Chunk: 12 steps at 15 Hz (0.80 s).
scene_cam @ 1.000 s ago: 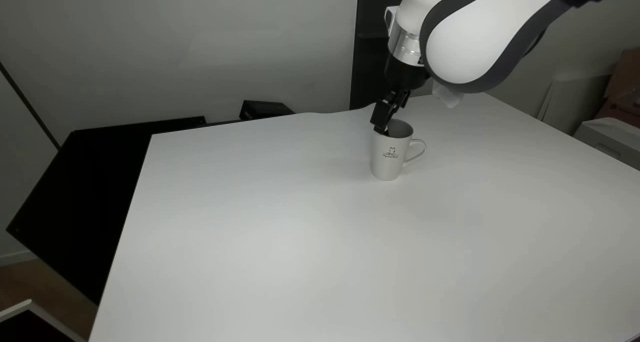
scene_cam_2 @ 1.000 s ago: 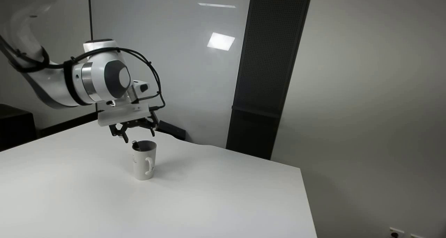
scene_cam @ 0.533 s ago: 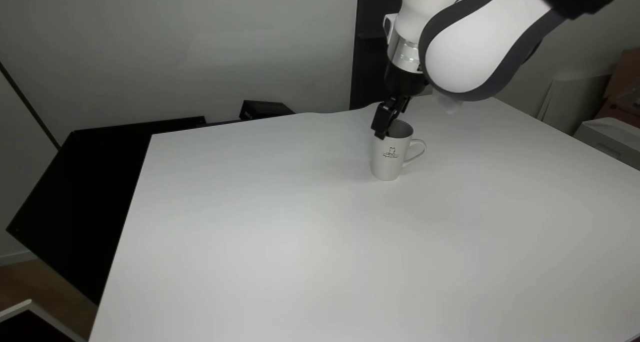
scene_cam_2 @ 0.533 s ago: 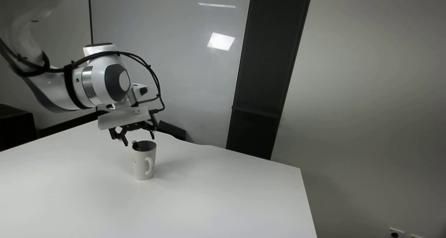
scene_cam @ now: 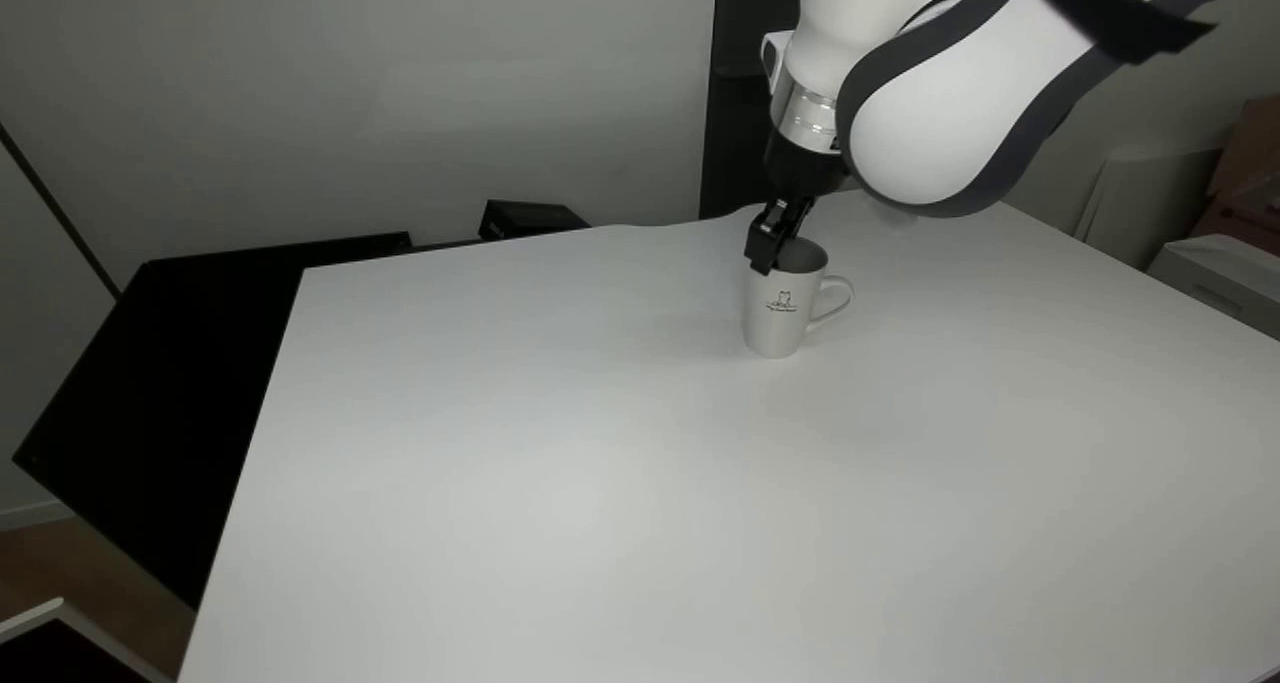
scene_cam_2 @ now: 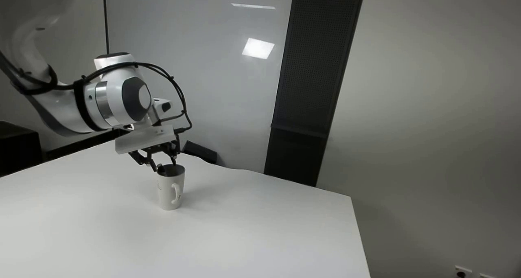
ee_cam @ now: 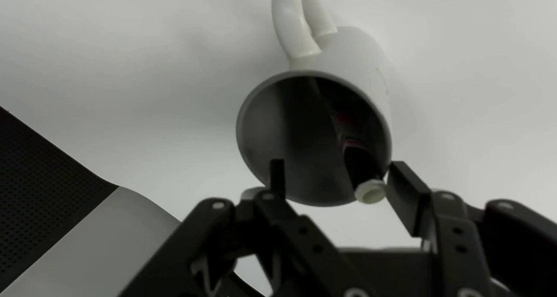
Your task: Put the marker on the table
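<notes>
My wrist view, close, peers down into a tapered white mug [ee_cam: 278,123], handle [ee_cam: 287,16] at twelve o'clock; both exterior views, farther off, overlook one white rectangular counter [scene_cam: 560,483].

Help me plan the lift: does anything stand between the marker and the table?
Yes: the white mug, around most of the marker, which leans inside and probably must rise clear before reaching the table.
</notes>
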Motion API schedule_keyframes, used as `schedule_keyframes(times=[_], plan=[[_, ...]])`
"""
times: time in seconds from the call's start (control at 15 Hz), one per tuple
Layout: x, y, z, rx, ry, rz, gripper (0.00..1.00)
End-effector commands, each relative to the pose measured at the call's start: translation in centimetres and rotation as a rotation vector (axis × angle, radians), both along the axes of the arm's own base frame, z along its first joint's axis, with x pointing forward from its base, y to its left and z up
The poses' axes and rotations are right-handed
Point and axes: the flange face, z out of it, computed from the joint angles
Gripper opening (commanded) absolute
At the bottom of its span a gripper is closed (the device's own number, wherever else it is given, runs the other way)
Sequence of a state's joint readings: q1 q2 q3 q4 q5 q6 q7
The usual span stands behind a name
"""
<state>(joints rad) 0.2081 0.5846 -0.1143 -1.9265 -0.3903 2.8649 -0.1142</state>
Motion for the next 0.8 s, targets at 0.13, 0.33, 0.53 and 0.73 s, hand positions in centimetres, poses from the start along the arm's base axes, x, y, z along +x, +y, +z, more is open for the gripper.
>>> schedule_keyframes(times=[0.13,0.33,0.53,0.73], plan=[[0.6,0.1,0.1,-0.013,-0.030,-0.012,0.24],[0.7,0.0,0.2,-0.010,-0.030,-0.019,0.07],[1.0,-0.4,0.6,-0.014,-0.038,-0.025,0.07],[1.7,-0.4,1.9,-0.016,-0.060,-0.034,0.07]])
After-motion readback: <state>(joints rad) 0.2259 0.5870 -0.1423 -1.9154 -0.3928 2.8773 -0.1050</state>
